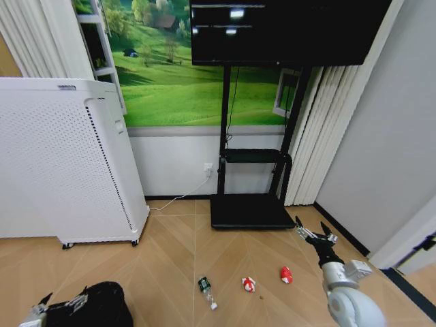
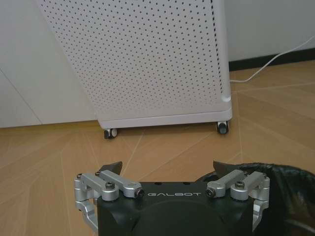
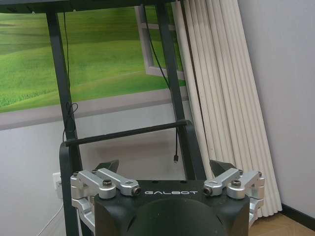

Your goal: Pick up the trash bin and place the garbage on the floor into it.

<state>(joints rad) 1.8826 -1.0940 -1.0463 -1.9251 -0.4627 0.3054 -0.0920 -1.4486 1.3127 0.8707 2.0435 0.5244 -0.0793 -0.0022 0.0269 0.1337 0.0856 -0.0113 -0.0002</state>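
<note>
The trash bin [image 1: 102, 304] stands on the floor [image 1: 170, 252] at the robot's near left, a dark rounded shape in front of the big white perforated appliance [image 1: 61, 160]. The left gripper [image 1: 58, 304] sits low just beside the bin on its left side; in the left wrist view its fingers [image 2: 109, 169] are spread wide apart with nothing between them, and the bin's black rim [image 2: 288, 194] lies just off one fingertip, close but not clasped. The garbage lies in a loose row farther out on the parquet: a clear bottle [image 1: 207, 291] with a green label lying on its side, a crumpled red-and-white wrapper [image 1: 249, 284] to its right, and a small red piece [image 1: 286, 274] beyond that, each apart from the next. The right gripper [image 1: 316, 234] hangs in the air on the right, above and beyond the red piece, its fingers [image 3: 108, 166] also released and empty, facing the black TV stand [image 1: 252, 204] and the folded white curtain [image 1: 317, 136]. A white cable [image 1: 178, 197] runs along the wall from the socket towards the appliance.
</note>
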